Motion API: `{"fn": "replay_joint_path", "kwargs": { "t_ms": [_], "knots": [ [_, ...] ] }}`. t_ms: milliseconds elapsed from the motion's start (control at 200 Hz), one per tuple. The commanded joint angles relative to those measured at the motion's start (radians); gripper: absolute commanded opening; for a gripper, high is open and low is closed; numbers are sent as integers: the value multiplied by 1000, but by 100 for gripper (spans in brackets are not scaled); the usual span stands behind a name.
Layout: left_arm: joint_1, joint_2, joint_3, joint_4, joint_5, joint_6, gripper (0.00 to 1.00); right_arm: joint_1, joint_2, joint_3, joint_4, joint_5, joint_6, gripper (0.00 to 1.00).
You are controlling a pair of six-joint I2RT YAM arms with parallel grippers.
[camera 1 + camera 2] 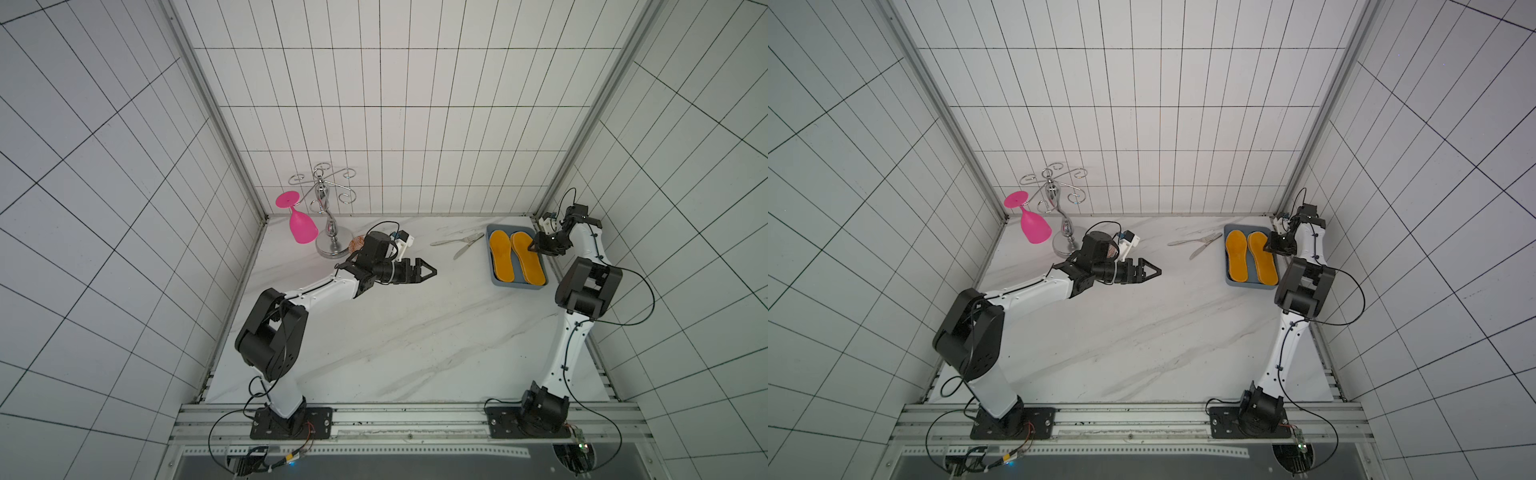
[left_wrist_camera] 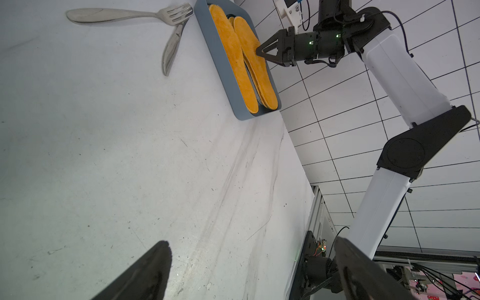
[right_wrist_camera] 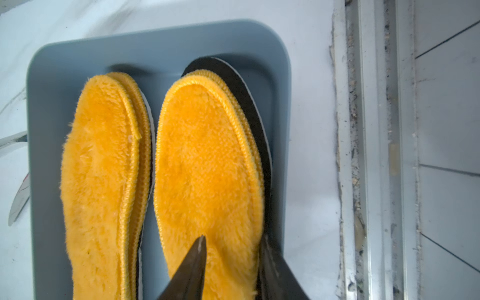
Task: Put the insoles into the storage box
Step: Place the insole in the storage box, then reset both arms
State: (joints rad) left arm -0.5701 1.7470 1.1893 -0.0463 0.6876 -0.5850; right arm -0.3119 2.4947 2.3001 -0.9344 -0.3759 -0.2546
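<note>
The storage box (image 1: 495, 277) (image 1: 1228, 279) (image 3: 155, 39) (image 2: 220, 67), a blue-grey tray, sits at the table's far right. Inside lie two piles of orange insoles side by side (image 1: 502, 255) (image 1: 1237, 255) (image 3: 98, 168). A black insole (image 3: 244, 85) peeks from under the right pile (image 3: 205, 161). My right gripper (image 3: 233, 237) (image 1: 531, 248) (image 2: 258, 51) is low over that pile, jaws apart. One finger is on the top insole's plush, the other beside its outer edge. My left gripper (image 1: 434, 272) (image 1: 1158, 272) (image 2: 250, 241) hovers wide open over mid-table, holding nothing.
A fork (image 1: 457, 240) and knife (image 1: 464, 250) lie just left of the box. A pink glass (image 1: 301, 226) hangs from a chrome rack (image 1: 328, 216) at the back left. A small orange-brown round thing shows behind the left wrist. The right wall stands close to the box.
</note>
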Motion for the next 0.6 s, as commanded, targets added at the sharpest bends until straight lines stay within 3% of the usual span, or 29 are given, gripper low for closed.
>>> {"fn": "replay_joint_path", "kwargs": {
  "t_ms": [0,200,370,595],
  "knots": [
    [11,-23,21,-22,-17,34,99,5,-54,33,-17,54,21,43],
    [59,-76,-1,-82,-50,84,99,9,-169,-48,4,63,41,50],
    [168,-149,-41,-137,-65,140,99,23,-401,-350,277,-3,164,59],
    [346,-255,-131,-205,-87,222,99,85,-641,-624,397,-125,235,62]
  ]
}}
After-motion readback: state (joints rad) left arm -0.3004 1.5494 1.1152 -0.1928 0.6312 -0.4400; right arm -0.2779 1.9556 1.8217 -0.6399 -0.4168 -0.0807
